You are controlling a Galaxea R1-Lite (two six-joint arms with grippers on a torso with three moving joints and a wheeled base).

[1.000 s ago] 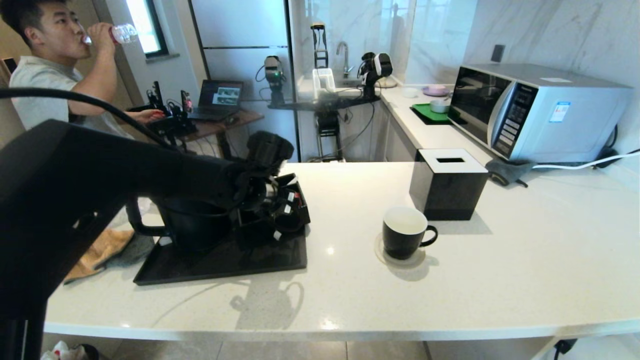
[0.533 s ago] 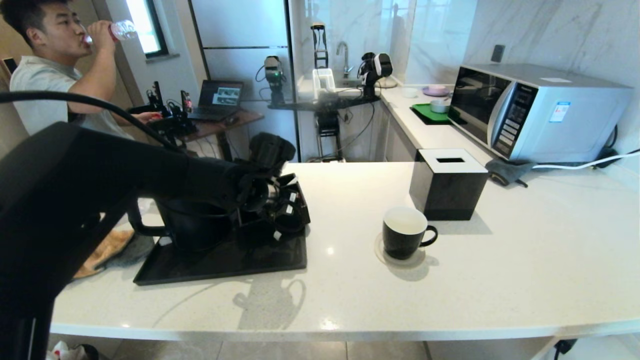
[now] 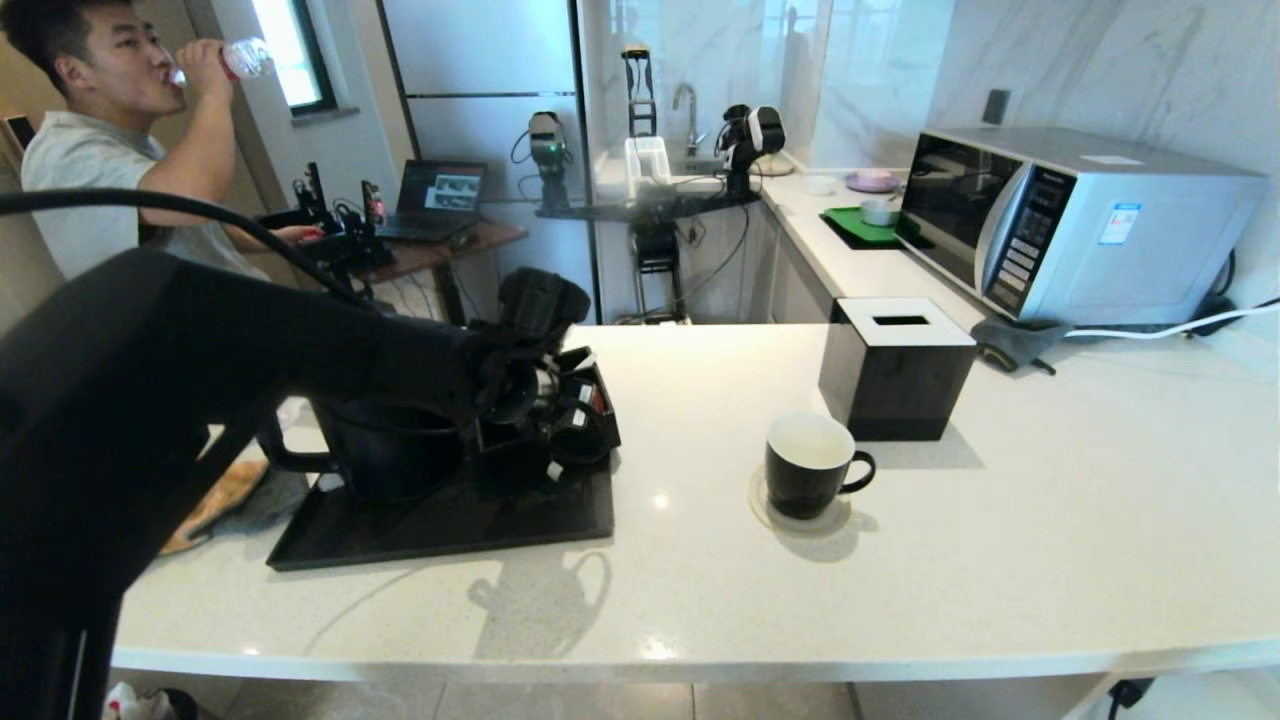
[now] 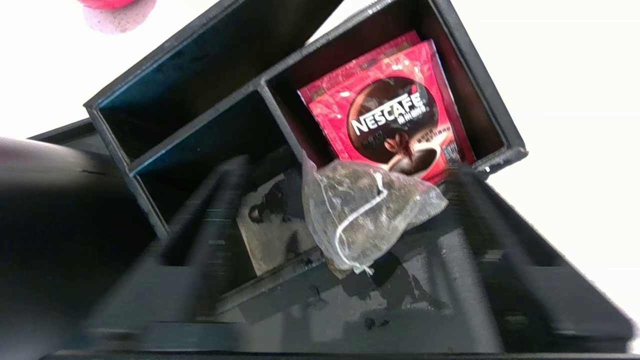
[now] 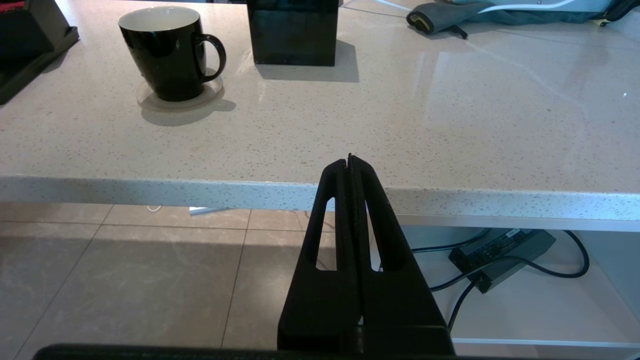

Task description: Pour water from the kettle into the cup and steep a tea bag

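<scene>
While your left arm reaches across the black tray point(image 3: 440, 525), the kettle point(image 3: 385, 450) stands on it just behind the wrist. Your left gripper point(image 4: 345, 220) hangs over the compartment box point(image 4: 480, 100), fingers point(image 4: 215, 200) apart on either side of the tea bag point(image 4: 365, 210), not clamping it. Beyond the bag, red sachets point(image 4: 395, 115) read "NESCAFE". Well off toward the tissue box point(image 3: 895, 365), the cup point(image 3: 808, 465) sits on a coaster. Your right gripper point(image 5: 350, 159) is pressed together below the counter point(image 5: 450, 125) edge.
</scene>
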